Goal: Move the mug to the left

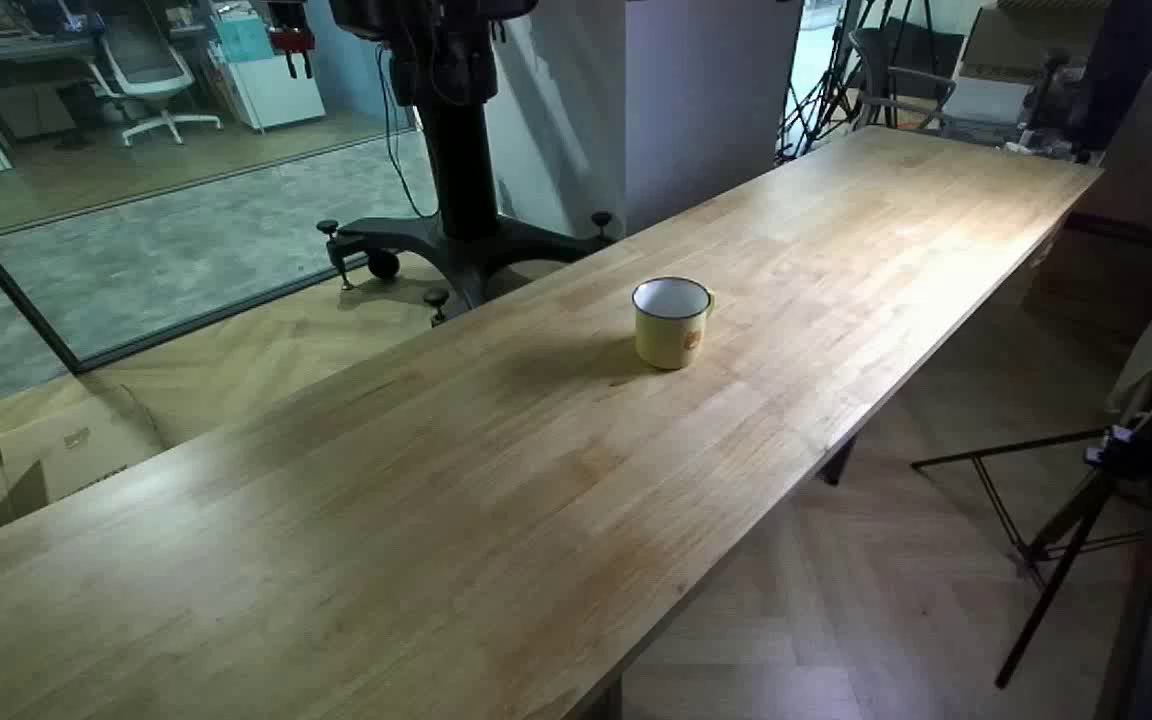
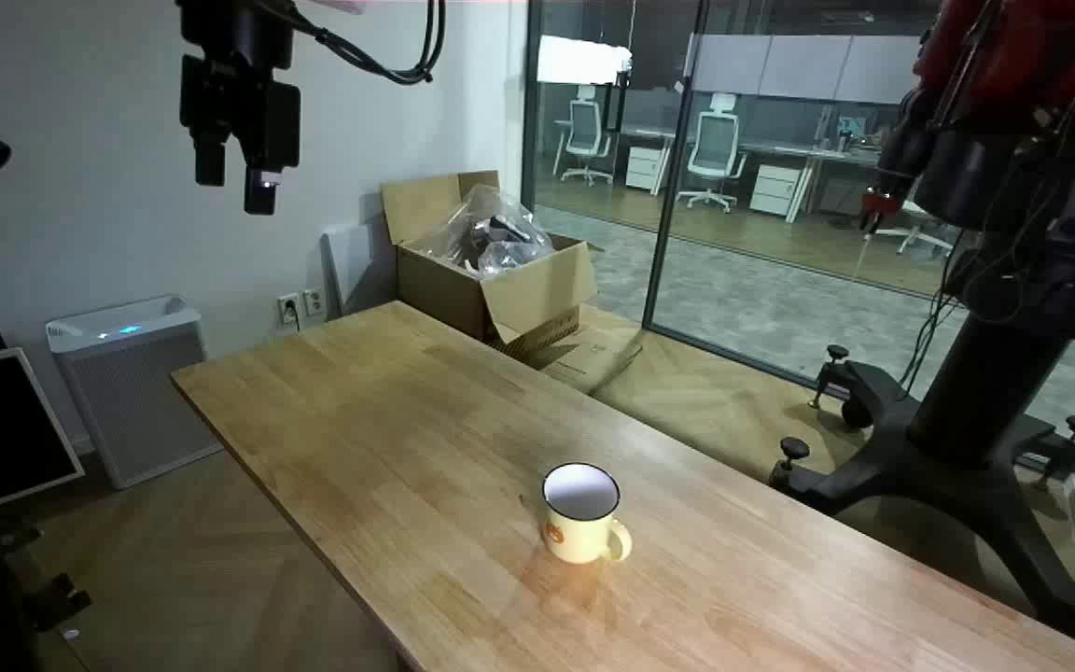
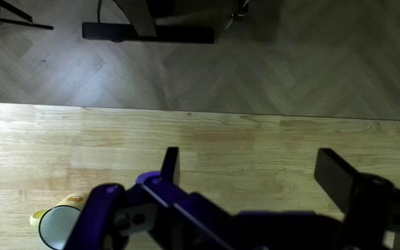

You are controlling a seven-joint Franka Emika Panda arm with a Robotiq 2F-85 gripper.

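Observation:
The mug is pale yellow with a whitish inside, a dark rim line and a small orange picture. It stands upright on the wooden table in both exterior views. In the wrist view the mug is at the lower left, partly hidden by a gripper finger, its handle pointing left. My gripper hangs high above the table level, well apart from the mug, in an exterior view. In the wrist view the gripper is open, with wide space between its fingers and only table behind them.
The long wooden table bears the mug. A black wheeled stand with a dark machine is beside one long edge. A cardboard box stands behind the table's end, and an air purifier is nearby. A tripod stands on the floor.

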